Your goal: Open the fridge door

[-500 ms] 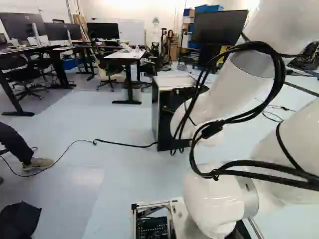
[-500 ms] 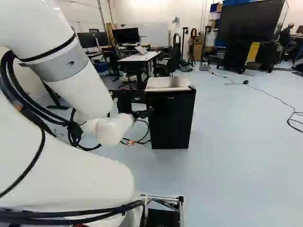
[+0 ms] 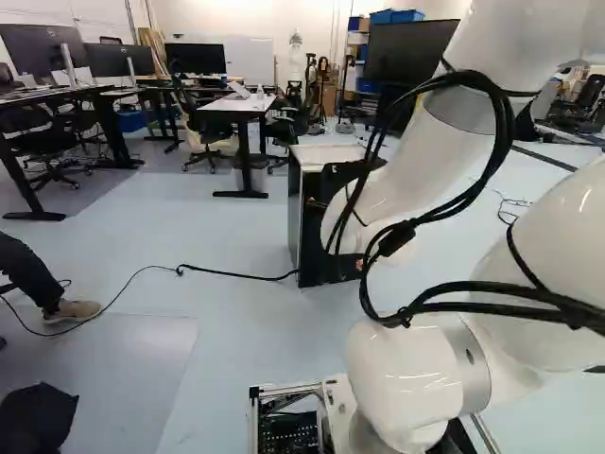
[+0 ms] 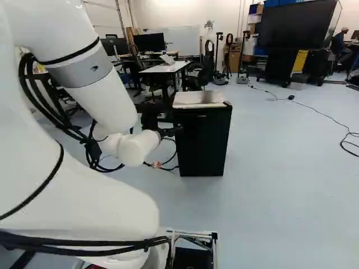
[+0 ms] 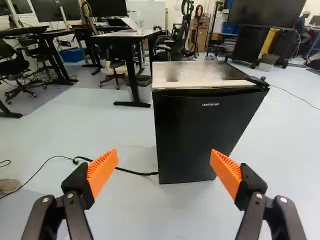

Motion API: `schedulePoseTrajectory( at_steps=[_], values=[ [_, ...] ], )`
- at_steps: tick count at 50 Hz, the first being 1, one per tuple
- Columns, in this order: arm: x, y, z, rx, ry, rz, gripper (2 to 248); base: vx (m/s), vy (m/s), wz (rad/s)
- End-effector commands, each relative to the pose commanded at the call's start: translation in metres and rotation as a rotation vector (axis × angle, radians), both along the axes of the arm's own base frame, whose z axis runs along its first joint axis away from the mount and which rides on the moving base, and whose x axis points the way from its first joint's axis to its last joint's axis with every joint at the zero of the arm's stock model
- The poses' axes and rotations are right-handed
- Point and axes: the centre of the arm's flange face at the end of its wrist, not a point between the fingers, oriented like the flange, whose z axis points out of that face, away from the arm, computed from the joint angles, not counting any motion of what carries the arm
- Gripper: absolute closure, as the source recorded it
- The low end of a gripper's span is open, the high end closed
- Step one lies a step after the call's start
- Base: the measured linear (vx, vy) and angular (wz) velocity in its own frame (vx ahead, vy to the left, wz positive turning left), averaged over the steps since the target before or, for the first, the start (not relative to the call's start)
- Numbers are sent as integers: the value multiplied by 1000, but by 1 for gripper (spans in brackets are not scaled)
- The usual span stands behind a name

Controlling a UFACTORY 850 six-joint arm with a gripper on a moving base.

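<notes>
1. While the gripper (image 4: 173, 131) hangs before the fridge (image 5: 200, 132), its two black, angular fingers stand wide apart; each carries an orange pad (image 5: 102, 171), wedge-shaped and finely ribbed.
2. Ahead of the gripper (image 5: 164, 151), beyond its fingertips, stands the fridge, an upright box. Its door (image 5: 195, 117) is a smooth, dark, flat rectangle, closed against the body.
3. The top (image 5: 200, 73) is a pale, flat slab with a glossy, mottled surface and a straight light-coloured front edge; a small black fitting (image 5: 257, 80) sits at one front corner.
4. From low beside the fridge, a thin black cord (image 5: 135, 172) curves over the smooth, pale blue floor (image 4: 280, 190).
5. The arm (image 4: 101, 106) has glossy white, rounded tubular links, with a matt grey collar (image 4: 90, 67). Flexible black cables (image 3: 401, 236) loop beside it, bundled and strapped.
6. At the foot of the right base view, a silver metal frame (image 4: 214, 249) forms straight rails.
7. Behind the fridge stands a table (image 5: 127, 35), its rectangular top white, its legs black. Farther off is a broad, flat black screen (image 4: 291, 25).
</notes>
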Motion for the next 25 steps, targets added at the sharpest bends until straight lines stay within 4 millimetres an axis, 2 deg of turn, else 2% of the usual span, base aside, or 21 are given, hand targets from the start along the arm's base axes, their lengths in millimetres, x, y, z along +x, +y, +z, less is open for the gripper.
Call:
schedulePoseTrajectory(
  at_steps=[25],
  values=[
    [26,5,2,2,6,9,3,0,0,0]
  ],
)
